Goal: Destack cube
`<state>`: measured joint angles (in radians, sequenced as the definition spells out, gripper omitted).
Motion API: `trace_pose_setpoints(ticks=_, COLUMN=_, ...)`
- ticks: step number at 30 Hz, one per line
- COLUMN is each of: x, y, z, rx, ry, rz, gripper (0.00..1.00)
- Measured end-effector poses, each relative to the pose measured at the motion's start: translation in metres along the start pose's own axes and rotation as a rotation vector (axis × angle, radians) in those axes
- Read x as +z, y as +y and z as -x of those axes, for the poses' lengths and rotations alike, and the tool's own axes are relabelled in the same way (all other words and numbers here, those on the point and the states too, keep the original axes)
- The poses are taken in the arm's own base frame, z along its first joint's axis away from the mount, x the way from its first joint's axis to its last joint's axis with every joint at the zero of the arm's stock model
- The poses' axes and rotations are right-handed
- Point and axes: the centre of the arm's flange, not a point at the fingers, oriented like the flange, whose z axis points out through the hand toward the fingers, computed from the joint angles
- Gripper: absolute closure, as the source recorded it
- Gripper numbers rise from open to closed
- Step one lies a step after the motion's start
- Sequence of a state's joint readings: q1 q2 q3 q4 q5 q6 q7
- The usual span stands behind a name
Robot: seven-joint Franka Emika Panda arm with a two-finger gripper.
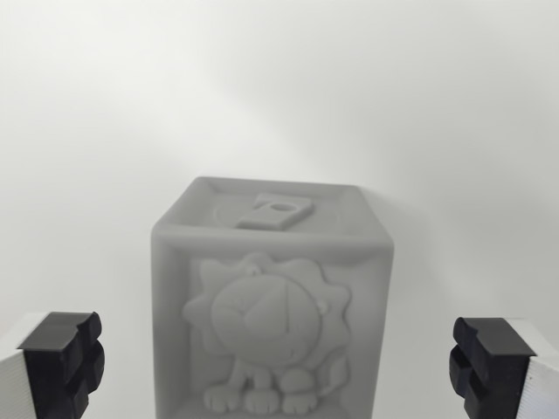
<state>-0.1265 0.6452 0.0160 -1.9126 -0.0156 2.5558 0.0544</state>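
Observation:
A pale grey cube [272,305] with a raised lion figure on its near face fills the lower middle of the wrist view. Its top face carries a small raised tab with a hole. My gripper [278,362] is open, with one black fingertip [63,362] at the wrist view's left and the other at the wrist view's right, each well clear of the cube's sides. The cube stands between them, touched by neither pad. Its bottom edge is cut off by the frame, so what it rests on is hidden.
A plain white surface [279,87] lies behind and around the cube, with soft shadows and no other object in view.

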Motion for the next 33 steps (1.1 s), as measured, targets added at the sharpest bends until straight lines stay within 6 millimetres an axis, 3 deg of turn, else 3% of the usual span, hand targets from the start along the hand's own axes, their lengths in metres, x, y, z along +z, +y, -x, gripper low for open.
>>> trace_pose_setpoints(ticks=33, x=-0.130, y=0.000, z=0.001, rx=0.000, ry=0.004, rz=0.004, gripper=0.00)
